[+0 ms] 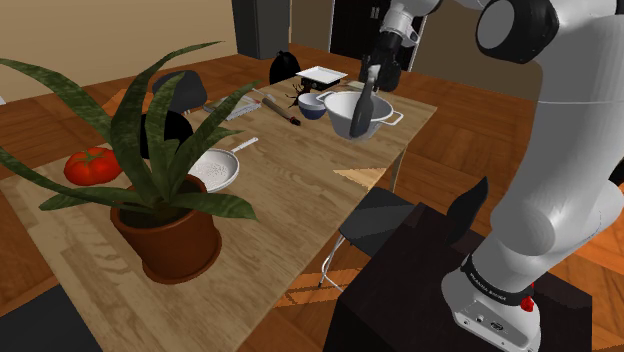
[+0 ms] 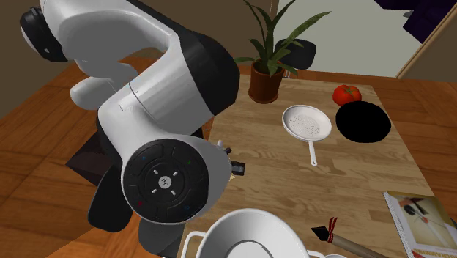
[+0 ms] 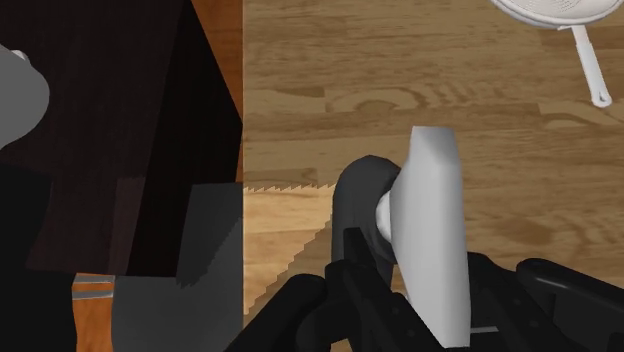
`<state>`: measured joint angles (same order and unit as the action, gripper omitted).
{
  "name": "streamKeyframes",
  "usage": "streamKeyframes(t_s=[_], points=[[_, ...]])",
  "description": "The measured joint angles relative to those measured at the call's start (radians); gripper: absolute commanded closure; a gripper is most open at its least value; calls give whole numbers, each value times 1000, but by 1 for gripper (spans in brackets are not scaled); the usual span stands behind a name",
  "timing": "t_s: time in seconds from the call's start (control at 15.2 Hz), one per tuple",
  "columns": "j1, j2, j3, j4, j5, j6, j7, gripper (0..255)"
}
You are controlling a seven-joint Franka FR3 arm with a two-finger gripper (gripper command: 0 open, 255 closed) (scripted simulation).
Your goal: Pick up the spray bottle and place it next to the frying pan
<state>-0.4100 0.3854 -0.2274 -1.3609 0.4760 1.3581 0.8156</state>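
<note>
- Hanging over the far end of the bench point(image 1: 300, 200) in the shoulder view, the spray bottle point(image 1: 368, 100) is in the air over bare table beside a white pot point(image 1: 352, 118).
- Taking the white long-handled pan point(image 1: 215, 172) as the frying pan. It sits well apart from the bottle, down the bench near the potted plant point(image 1: 165, 225). The black round item point(image 2: 362, 121) beside it shows no handle.
- Handling, my read:
  - The bottle looks light and stiff, a rigid shell that won't give under clamp force.
  - Its smooth sides could let it slip or swing in the grip.
  - It is tall and narrow, so expect it to tip easily on set-down.
- Best hold is across the body below the head, on the flatter sides. Keep off the trigger.
- Looks: the body is plain dark grey, narrow and slightly tapered, with no label. The head at the top end is pale grey.
- The tool point(image 3: 445, 295) is clamped on the bottle's head. In the wrist view one black finger presses each side.
</note>
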Motion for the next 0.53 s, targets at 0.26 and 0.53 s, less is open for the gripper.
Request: streamKeyframes(t_s=[0.26, 0.53], points=[[-7, 7, 1, 63, 6, -52, 22, 255], [-16, 19, 2, 134, 13, -107, 43, 255]])
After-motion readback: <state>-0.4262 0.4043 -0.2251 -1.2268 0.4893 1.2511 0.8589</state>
